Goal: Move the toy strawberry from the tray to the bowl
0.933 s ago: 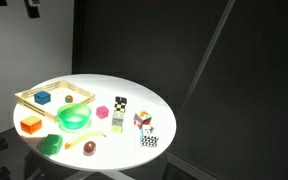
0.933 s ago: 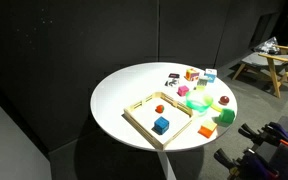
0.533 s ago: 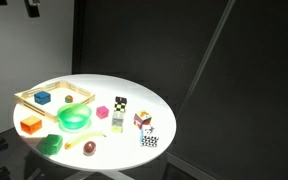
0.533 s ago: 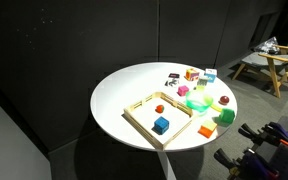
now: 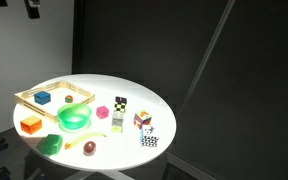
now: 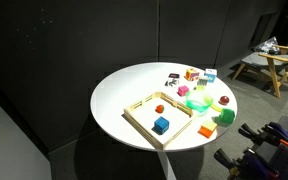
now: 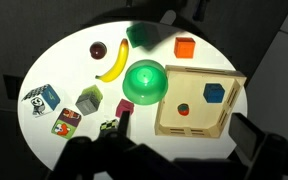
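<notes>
The toy strawberry [image 7: 183, 109] is a tiny red toy lying inside the wooden-rimmed tray [image 7: 197, 130], near a blue cube [image 7: 215, 94]. It also shows in both exterior views [image 5: 69, 99] [image 6: 160, 109], as does the tray [image 5: 28, 94] [image 6: 136, 108]. The bright green bowl [image 7: 145, 81] stands just beside the tray and looks empty; it is in both exterior views [image 5: 74, 118] [image 6: 196, 103]. My gripper [image 7: 184, 150] shows in the wrist view and at the top left of the first exterior view. It is high above the table, its dark fingers wide apart and empty.
On the round white table [image 5: 144, 100] lie an orange block [image 7: 185, 47], a green block [image 7: 144, 36], a banana [image 7: 112, 65], a dark red ball [image 7: 97, 48] and several small patterned cubes [image 7: 42, 97]. A wooden armchair [image 6: 264, 62] stands behind.
</notes>
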